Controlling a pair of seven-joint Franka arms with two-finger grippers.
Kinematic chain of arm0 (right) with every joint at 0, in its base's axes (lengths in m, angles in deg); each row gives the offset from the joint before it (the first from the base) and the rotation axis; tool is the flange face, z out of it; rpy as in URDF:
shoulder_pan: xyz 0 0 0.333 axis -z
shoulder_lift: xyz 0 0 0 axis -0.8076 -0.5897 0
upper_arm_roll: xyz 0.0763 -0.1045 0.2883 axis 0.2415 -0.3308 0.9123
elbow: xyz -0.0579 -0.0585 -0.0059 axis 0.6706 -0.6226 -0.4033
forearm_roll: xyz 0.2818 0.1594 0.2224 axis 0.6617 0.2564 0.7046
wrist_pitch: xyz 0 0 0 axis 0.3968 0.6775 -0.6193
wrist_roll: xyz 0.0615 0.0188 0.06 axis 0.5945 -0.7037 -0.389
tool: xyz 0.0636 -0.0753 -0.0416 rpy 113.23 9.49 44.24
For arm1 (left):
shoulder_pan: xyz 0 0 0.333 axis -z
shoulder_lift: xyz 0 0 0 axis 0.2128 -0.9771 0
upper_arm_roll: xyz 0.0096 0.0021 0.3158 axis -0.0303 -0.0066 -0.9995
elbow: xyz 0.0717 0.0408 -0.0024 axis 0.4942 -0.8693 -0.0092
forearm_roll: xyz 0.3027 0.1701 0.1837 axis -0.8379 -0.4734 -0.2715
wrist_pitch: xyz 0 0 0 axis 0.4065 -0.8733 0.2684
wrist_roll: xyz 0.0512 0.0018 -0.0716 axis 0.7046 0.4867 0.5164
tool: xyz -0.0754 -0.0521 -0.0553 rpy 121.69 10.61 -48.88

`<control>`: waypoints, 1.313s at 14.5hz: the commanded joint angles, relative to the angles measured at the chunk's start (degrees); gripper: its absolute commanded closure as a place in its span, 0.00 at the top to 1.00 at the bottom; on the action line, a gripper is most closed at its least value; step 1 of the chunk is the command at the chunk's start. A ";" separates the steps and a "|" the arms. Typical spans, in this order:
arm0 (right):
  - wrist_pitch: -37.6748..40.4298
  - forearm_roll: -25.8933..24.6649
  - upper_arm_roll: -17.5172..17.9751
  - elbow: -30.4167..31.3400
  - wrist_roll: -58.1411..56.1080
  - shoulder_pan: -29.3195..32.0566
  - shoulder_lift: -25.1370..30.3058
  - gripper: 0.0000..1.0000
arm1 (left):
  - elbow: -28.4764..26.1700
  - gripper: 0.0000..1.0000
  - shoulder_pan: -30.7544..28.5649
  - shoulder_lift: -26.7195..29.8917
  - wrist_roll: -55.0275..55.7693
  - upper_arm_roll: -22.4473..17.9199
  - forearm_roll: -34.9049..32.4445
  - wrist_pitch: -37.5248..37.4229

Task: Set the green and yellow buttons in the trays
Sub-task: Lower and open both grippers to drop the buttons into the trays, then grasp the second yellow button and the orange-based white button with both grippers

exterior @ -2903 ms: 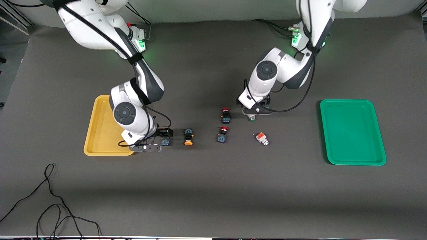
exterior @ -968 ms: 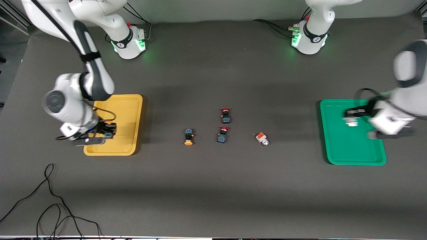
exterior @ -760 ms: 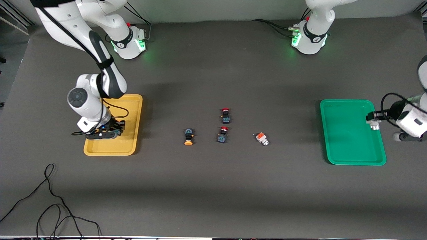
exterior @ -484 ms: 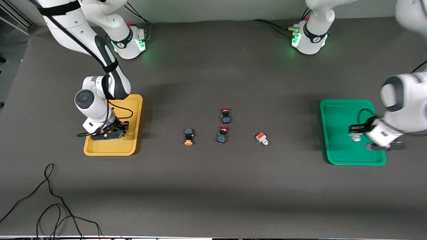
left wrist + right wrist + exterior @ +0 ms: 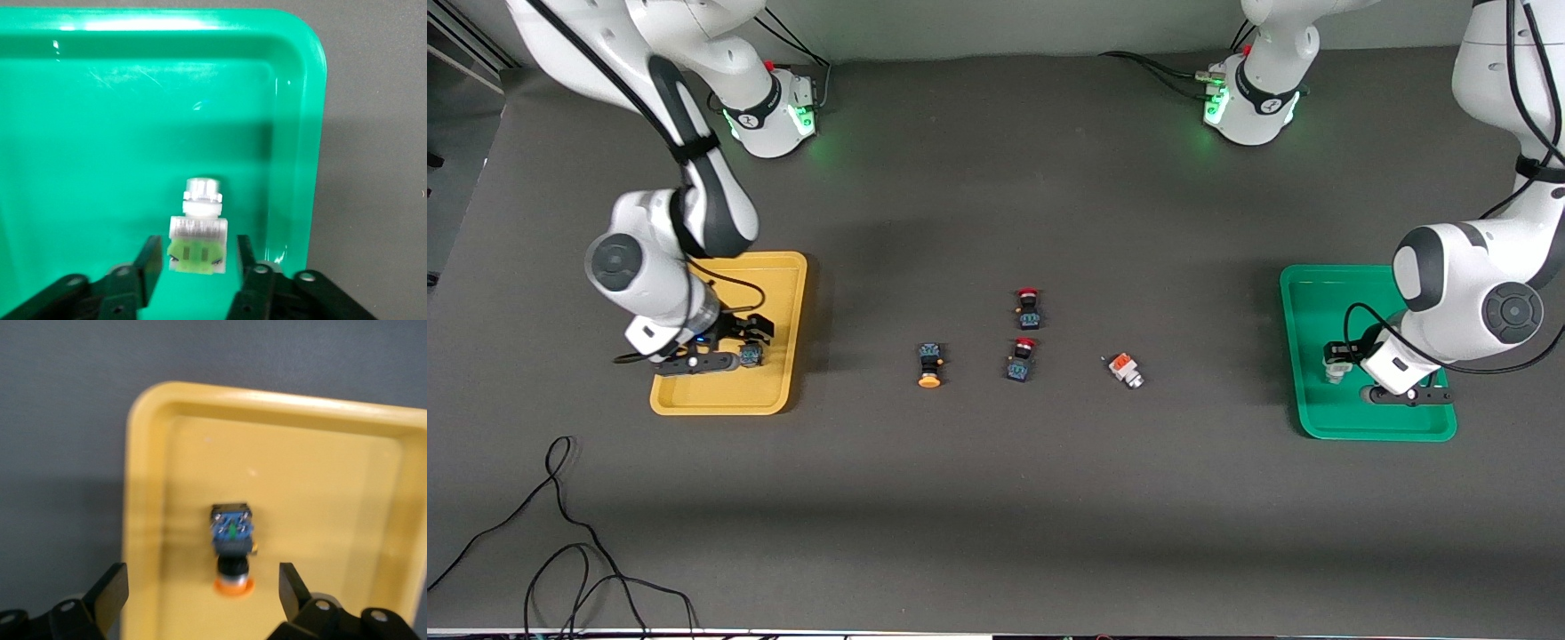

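- Right gripper (image 5: 203, 587) hovers over the yellow tray (image 5: 783, 267), fingers spread wide; the yellow-capped button (image 5: 231, 547) lies on the tray floor between and below the fingertips, untouched.
- Left gripper (image 5: 193, 263) sits low over the green tray (image 5: 293, 87), fingers pinching or just flanking the green-topped grey button (image 5: 197, 233); contact not resolvable.
- Judgement: release step. Left should spread fully before lifting, then rise straight so a finger does not drag the button.
- Remaining on the table between the trays: one yellow button (image 5: 929, 364), one orange-topped grey button (image 5: 1125, 370), two red buttons (image 5: 1028, 307).
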 commanded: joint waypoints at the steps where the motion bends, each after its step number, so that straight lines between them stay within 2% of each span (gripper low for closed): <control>1: 14.10 0.63 0.04 -10.58 6.14 -0.91 1.52 1.00 | 3.09 1.00 0.08 3.18 -0.60 -0.15 -1.12 -7.44; 3: 19.13 0.72 0.05 -17.54 10.70 -3.71 -0.49 1.00 | 10.10 1.00 0.08 4.94 -1.04 -0.15 -1.12 -18.76; 5: 20.21 2.11 0.13 -21.77 16.77 -6.61 -2.78 1.00 | 18.89 1.00 -0.18 5.57 -1.04 0.19 -0.34 -30.01; 7: 19.59 10.69 0.13 -24.41 20.65 -7.85 -5.41 1.00 | 25.32 1.00 0.60 5.57 -0.17 0.64 -0.16 -37.25; 8: 19.59 12.22 0.05 -26.43 21.36 -9.59 -7.34 1.00 | 26.13 1.00 1.13 5.65 0.36 0.98 0.63 -38.06; 10: 19.50 12.15 0.05 -30.30 28.10 -12.24 -10.86 1.00 | 25.88 1.00 3.41 5.83 4.65 1.95 2.13 -37.63; 12: 18.54 12.32 0.05 -33.03 32.59 -15.66 -14.63 1.00 | 25.09 1.00 8.58 5.13 10.79 1.96 3.00 -35.88; 16: 11.87 12.49 0.05 -32.95 35.07 -20.32 -20.26 1.00 | 22.97 1.00 18.78 4.26 27.22 1.96 5.98 -30.43; 19: 6.78 12.85 0.05 -31.99 35.68 -22.52 -23.96 1.00 | 22.98 1.00 24.32 3.19 46.79 1.96 8.81 -27.09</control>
